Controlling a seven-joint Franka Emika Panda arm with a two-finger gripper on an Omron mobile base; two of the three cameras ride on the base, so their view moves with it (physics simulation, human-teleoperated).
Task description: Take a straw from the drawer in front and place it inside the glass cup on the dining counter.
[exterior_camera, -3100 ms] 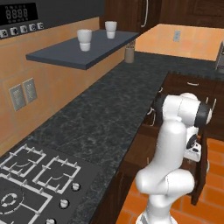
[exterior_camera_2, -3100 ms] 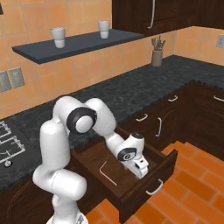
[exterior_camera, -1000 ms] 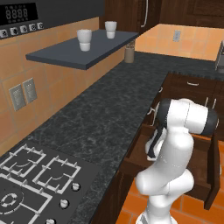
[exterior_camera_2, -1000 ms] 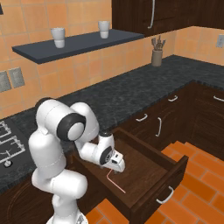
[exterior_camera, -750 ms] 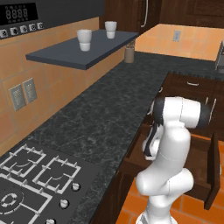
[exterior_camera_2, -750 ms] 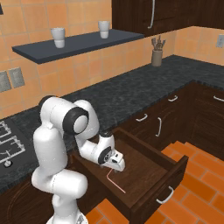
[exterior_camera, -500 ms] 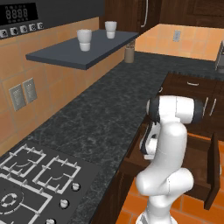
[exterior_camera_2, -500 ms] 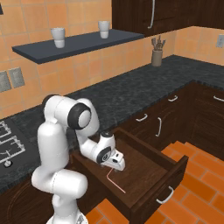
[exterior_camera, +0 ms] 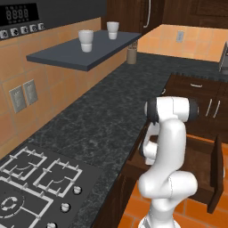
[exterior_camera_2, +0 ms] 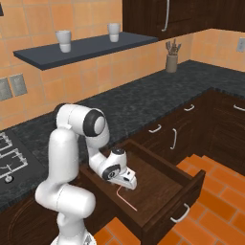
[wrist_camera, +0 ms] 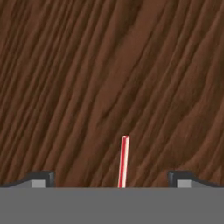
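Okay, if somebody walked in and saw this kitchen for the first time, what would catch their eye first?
Probably the white robot arm bent down into the open drawer under the black worktop, its open gripper just above a thin red straw lying on the drawer's wooden floor. In the hand view the straw lies midway between the two fingertips. Next, the two white cups on the dark wall shelf.

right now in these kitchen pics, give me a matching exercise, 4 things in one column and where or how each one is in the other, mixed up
Things:
1. straw
2. drawer
3. gripper
4. white cups

Places or states:
A. on the dark wall shelf
B. pulled out under the black worktop
C. lying flat on the drawer's wooden floor
D. open, just above the straw

Pairs: 1-C, 2-B, 3-D, 4-A
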